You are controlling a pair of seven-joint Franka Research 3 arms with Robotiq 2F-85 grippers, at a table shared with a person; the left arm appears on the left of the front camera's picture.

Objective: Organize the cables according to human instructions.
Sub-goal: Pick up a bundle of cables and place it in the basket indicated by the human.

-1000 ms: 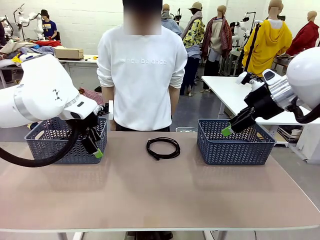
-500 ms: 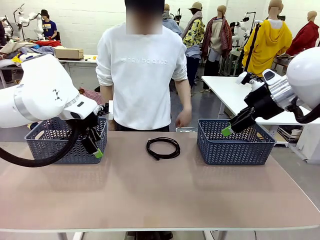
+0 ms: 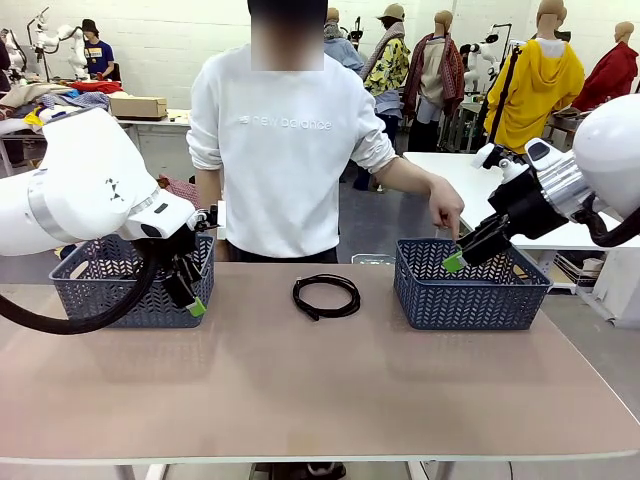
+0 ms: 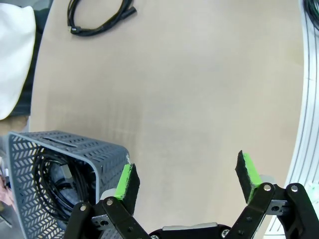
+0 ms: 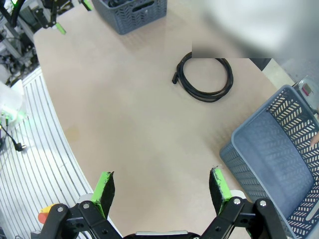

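Front view gives me one thin black coiled power cord [image 3: 326,296] lying flat on the beige desk [image 3: 300,390], midway between my two grippers and well apart from both. My left gripper [image 3: 190,290] hangs beside the left grey-blue plastic basket [image 3: 120,290], jaws spread and empty. My right gripper [image 3: 462,252] hovers over the right grey-blue plastic basket [image 3: 470,290], also spread and empty, with the person's hand [image 3: 446,215] just beside it. The cord forms a round loop, one plug end poking out. Left wrist view shows black coiled cords [image 4: 55,184] inside the left basket; the right basket's floor looks bare.
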